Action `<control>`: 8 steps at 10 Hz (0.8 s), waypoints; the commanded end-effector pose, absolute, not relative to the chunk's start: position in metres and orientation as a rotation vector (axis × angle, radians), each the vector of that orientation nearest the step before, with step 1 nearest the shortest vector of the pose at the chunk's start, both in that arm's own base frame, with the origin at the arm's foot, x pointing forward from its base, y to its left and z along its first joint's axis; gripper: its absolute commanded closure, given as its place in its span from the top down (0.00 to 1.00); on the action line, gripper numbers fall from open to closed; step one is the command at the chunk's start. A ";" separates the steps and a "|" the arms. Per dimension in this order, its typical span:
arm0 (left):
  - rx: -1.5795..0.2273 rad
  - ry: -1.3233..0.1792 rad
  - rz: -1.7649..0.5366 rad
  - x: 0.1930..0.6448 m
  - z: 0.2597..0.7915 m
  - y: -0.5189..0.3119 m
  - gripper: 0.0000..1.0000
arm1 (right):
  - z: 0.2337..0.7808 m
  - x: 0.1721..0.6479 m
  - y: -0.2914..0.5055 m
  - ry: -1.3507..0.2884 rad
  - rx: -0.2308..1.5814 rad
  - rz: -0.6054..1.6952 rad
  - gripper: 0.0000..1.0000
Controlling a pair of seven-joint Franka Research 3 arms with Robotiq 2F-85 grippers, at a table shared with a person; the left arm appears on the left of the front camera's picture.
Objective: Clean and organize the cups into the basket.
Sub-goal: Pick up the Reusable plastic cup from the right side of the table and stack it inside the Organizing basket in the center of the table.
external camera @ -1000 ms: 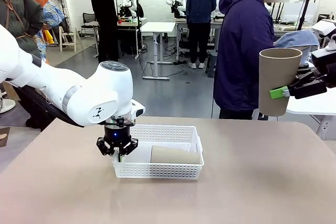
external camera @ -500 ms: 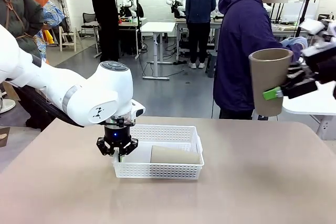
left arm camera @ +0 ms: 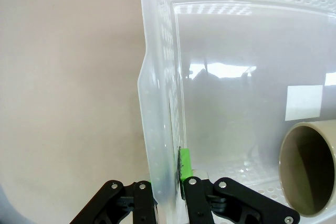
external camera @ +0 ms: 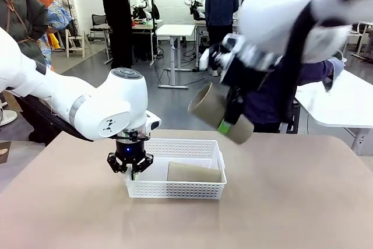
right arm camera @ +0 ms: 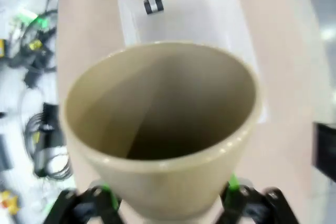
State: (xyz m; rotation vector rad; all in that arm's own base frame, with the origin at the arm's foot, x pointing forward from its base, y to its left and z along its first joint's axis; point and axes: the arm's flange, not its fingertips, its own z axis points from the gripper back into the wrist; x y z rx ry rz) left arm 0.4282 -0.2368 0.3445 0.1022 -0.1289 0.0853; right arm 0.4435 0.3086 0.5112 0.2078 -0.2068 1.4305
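held cup: tan, matte, tapered; gripped by the right hand, green pads on its sides.
axis: tilted, mouth up-left, base down-right in the front view.
key relation: held cup hangs above and just right of the basket; the way in is judged down and leftward.
basket: white plastic, lattice walls, shallow.
left hand: pinched on the basket's left wall.
second cup: tan, on its side inside the basket.
bench: smooth beige.
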 end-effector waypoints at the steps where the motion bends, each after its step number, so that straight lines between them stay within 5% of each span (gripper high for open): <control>1: 0.119 -0.137 0.090 0.426 0.344 -0.237 0.00 | 0.499 0.489 0.329 -0.087 0.286 1.474 0.84; 8: 0.119 -0.137 0.090 0.426 0.344 -0.237 0.00 | 0.421 0.520 0.362 -0.136 0.427 1.587 0.84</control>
